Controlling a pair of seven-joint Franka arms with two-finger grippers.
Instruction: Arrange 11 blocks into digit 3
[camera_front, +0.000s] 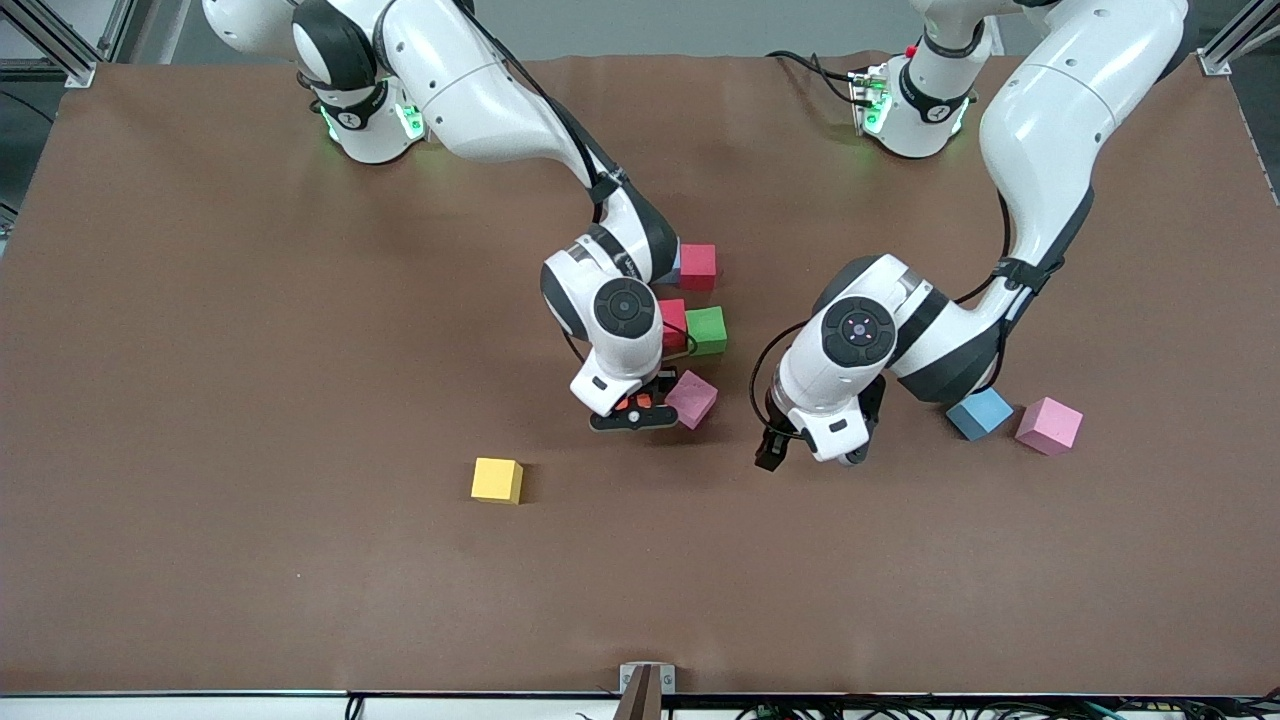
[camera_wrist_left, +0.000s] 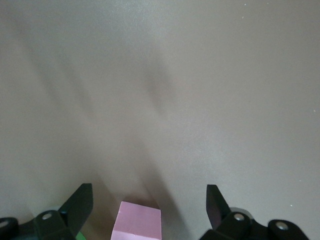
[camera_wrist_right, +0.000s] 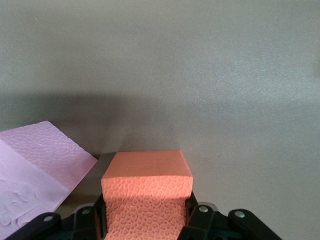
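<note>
A brown table (camera_front: 250, 400) is shared by the two arms, and the blocks are found scattered rather than formed: the digit 3 is judged barely begun. Toward the middle a loose cluster is seen, with a red block (camera_front: 697, 266) farthest from the front camera, a light blue one only glimpsed at its side under the right arm, a second red block (camera_front: 673, 320) touching a green block (camera_front: 706, 329) nearer, and a tilted purple block (camera_front: 692, 398) nearer again. A yellow block (camera_front: 497, 480) lies apart, nearest the front camera; a light blue block (camera_front: 980, 413) and a pink block (camera_front: 1049, 425) sit side by side toward the left arm's end. The right gripper (camera_front: 636, 410) is held low just beside the purple block, its jaws closed on an orange block (camera_wrist_right: 147, 192). The step in hand is judged to be the placing of this orange block. The next move is judged to call for it to be set down square against a neighbour, the skewed purple block being a hindrance. The left gripper (camera_wrist_left: 150, 210) waits wide apart and empty over bare table.
</note>
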